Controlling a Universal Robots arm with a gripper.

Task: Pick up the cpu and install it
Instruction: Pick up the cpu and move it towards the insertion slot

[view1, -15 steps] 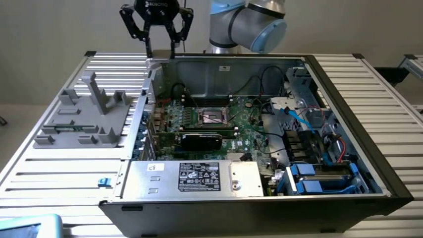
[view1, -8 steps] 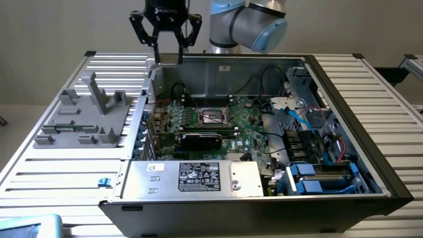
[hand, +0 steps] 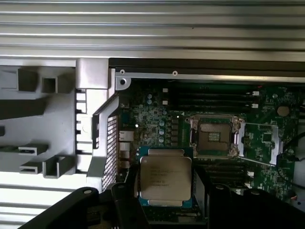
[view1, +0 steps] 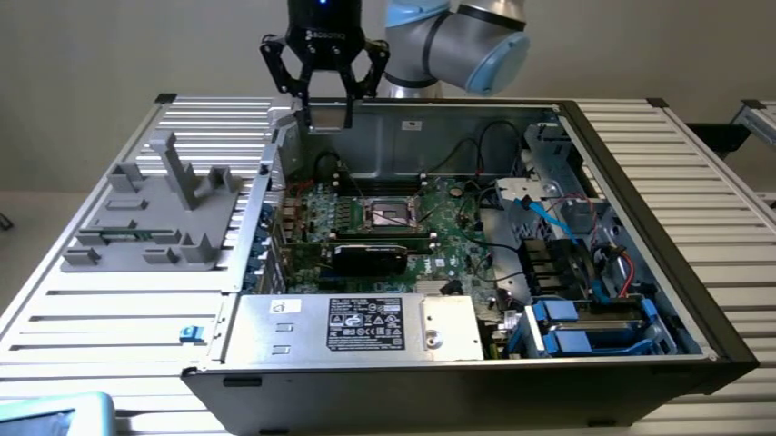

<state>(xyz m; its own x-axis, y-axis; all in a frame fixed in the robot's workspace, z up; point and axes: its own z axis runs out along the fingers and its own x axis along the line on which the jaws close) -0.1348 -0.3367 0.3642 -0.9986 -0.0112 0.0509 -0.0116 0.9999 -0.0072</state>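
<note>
We see the pincer [view1: 327, 104] pinching the cpu [hand: 165, 179] by its sides, flat and high over the computer case [view1: 424, 400], we think so it stays level like the open socket [hand: 214, 138] below.

the arm [view1: 419, 32] is smooth silver-grey metal, built of fat rounded tubes, and its big joint [view1: 473, 41] wears a pale blue cap [view1: 507, 56]. the gripper [view1: 327, 102] on the end is all black, a boxy body with small white lettering [view1: 325, 36] and a blue light [view1: 318, 4], plus jointed black fingers [hand: 121, 205] with round pins at the links.
</note>
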